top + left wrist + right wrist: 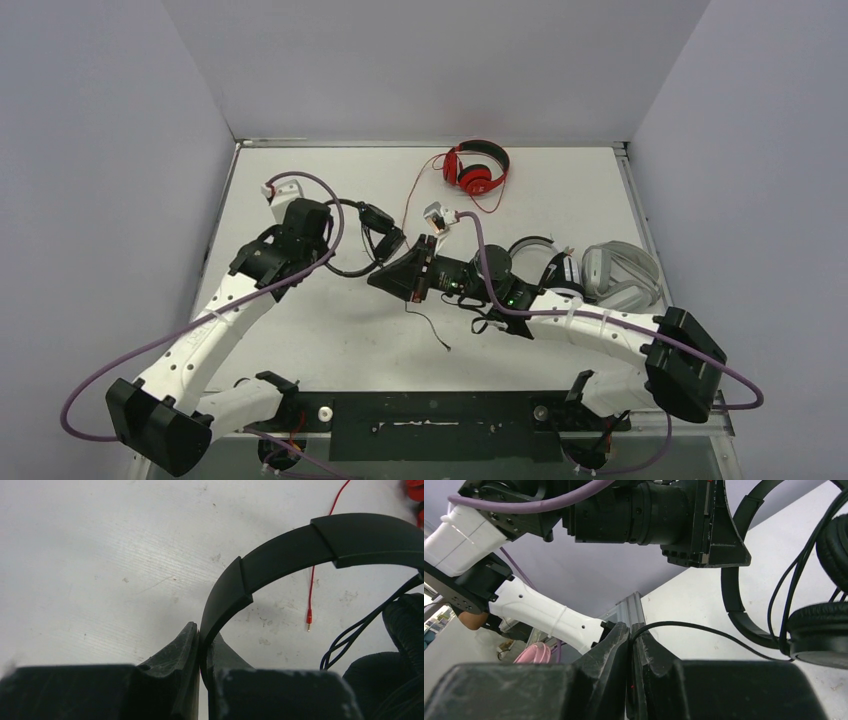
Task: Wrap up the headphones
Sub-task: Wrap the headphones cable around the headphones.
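Note:
The all-black headphones point(378, 218) hang above the table between my two arms. My left gripper point(328, 240) is shut on their headband point(280, 555), which runs up between the fingers point(200, 630) in the left wrist view, with the ear cups point(400, 625) to its right. My right gripper point(385, 278) is shut on the thin black cable point(704, 627), pinched at the fingertips point(631, 630). The cable's loose end point(430, 330) trails onto the table. The red headphones point(478, 168) lie at the back.
White-and-black headphones point(545, 262) and light grey headphones point(620, 270) lie at the right, beside my right arm. The red cable's plug point(309, 625) rests on the table below the black headband. Walls enclose the table on three sides.

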### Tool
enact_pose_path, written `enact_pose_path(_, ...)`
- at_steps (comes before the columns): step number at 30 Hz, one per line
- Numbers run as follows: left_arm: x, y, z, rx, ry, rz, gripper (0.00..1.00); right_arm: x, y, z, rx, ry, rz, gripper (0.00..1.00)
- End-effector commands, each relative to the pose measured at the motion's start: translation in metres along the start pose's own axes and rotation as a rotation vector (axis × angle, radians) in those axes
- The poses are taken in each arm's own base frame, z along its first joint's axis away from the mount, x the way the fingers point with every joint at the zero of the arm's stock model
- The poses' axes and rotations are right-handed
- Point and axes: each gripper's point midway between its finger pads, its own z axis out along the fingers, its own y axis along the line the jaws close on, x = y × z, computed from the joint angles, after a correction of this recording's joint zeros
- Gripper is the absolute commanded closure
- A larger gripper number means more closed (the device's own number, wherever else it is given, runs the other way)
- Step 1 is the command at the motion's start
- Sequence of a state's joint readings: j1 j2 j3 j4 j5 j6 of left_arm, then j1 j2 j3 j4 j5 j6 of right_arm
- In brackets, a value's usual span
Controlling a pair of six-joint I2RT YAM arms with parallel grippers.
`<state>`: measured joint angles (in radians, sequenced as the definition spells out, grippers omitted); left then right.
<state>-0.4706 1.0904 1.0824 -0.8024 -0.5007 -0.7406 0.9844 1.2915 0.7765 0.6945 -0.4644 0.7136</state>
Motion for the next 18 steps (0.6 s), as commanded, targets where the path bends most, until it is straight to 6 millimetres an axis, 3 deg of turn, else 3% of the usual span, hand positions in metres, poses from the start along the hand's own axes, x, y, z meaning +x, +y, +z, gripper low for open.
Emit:
enact_pose_path(1, -0.009, -0.019, 0.006, 0.049, -0.056, 0.032, 1.00, -0.033, 0.010, 0.011, -0.062, -0.048, 0.001, 0.91)
enact_pose_path(5, 0.003, -0.033, 0.008, 0.078, -0.032, 0.175, 1.00, -0.048, -0.013, 0.007, -0.015, -0.022, -0.006, 0.91)
enact_pose_path(7, 0.007, -0.037, 0.008, 0.081, -0.030, 0.233, 1.00, -0.051, -0.031, 0.002, 0.033, 0.019, -0.020, 0.96)
enact_pose_path(14, 0.028, -0.055, 0.010, 0.153, 0.054, 0.475, 1.00, -0.026, -0.091, -0.023, 0.145, 0.264, -0.011, 1.00)
enact_pose_path(18, 0.036, -0.057, 0.011, 0.132, 0.115, 0.636, 1.00, -0.025, -0.114, -0.044, 0.162, 0.321, 0.017, 1.00)
